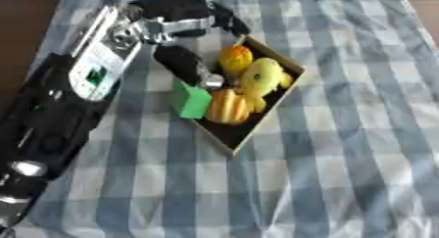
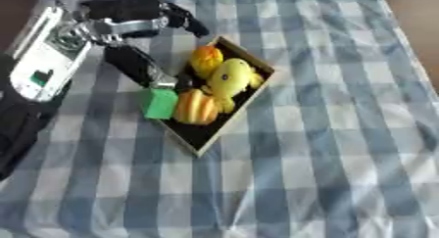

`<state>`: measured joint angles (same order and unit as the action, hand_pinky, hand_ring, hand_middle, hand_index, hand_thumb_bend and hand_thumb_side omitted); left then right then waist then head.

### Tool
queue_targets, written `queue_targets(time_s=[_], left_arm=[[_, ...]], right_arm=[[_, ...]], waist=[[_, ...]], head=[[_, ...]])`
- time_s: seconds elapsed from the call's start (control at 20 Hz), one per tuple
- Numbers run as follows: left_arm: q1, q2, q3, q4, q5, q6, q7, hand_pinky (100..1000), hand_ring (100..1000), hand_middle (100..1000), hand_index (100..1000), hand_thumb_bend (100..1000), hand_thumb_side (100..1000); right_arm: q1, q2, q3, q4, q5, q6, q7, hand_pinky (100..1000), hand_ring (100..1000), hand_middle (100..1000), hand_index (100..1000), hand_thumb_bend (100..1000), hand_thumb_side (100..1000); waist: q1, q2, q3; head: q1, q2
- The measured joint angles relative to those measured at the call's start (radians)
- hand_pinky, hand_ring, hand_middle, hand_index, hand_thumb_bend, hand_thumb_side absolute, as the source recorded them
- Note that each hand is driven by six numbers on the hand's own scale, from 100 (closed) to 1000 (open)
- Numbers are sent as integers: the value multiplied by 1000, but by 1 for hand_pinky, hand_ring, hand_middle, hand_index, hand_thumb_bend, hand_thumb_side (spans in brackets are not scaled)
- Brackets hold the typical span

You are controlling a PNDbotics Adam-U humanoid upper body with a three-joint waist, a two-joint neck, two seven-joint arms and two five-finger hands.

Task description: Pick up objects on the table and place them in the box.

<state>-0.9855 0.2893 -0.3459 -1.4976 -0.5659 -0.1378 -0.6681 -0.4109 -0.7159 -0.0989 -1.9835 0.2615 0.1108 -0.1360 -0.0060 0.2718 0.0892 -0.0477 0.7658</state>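
counter (image 1: 343,134): covered with a soft blue-and-white checked cloth, slightly wrinkled.
box (image 1: 289,64): one, shallow, rectangular, dark inside with pale wooden rim, set askew near the middle of the cloth.
yellow toy (image 1: 264,77): one, rounded, plush-looking, in the far half of the box.
orange-yellow fruit (image 1: 235,58): one, smooth, in the far corner, touching the toy.
ribbed orange piece (image 1: 228,106): one, pumpkin-like, in the middle of the box.
green block (image 1: 189,99): one, matte cube, at the box's left rim, just beside the ribbed piece.
left hand (image 1: 184,63): black, fingers spread open above the box, holding nothing.
right hand: not seen.
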Motion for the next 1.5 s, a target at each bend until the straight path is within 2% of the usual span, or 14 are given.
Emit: queue_targets(time_s=[0.05,0.15,0.25,0.45,0.7,0.9,1.2,1.5], left_arm=[[5,12,23,-36,30,27,41,795,830,725,844,100,453],[25,46,70,-106,102,80,146,774,808,693,823,100,422],[60,91,114,-170,181,123,265,765,799,681,816,100,432],[163,193,196,-284,327,157,497,754,787,665,807,100,398],[320,295,292,-393,448,156,729,736,768,639,790,100,389],[451,337,355,-456,502,143,864,729,762,630,786,100,401],[604,345,439,-483,539,98,1000,720,754,622,781,100,434],[702,313,491,-483,564,41,1080,714,751,616,779,100,464]], right_arm=[[2,0,0,0,0,-1,-2,885,956,739,838,100,600],[7,0,-3,0,0,-5,-6,885,955,739,838,100,597],[8,0,-7,0,0,-11,-12,886,953,738,838,100,593],[27,-2,-15,0,0,-26,-31,888,951,740,837,100,584],[52,-3,-25,0,0,-52,-66,893,945,737,834,100,539],[76,-4,-31,0,1,-74,-97,891,940,733,832,100,530],[107,-1,-44,0,-3,-108,-161,885,920,686,818,100,545],[133,19,-50,0,-22,-142,-222,880,910,657,812,100,556]], waist=[[0,0,2],[0,0,7],[0,0,11],[0,0,21],[-1,0,32],[-15,0,40],[-31,-1,49],[-46,-1,55]], head=[[-1,0],[-7,0],[-12,0],[-27,0],[-38,0],[-44,0],[-47,0],[-47,0]])
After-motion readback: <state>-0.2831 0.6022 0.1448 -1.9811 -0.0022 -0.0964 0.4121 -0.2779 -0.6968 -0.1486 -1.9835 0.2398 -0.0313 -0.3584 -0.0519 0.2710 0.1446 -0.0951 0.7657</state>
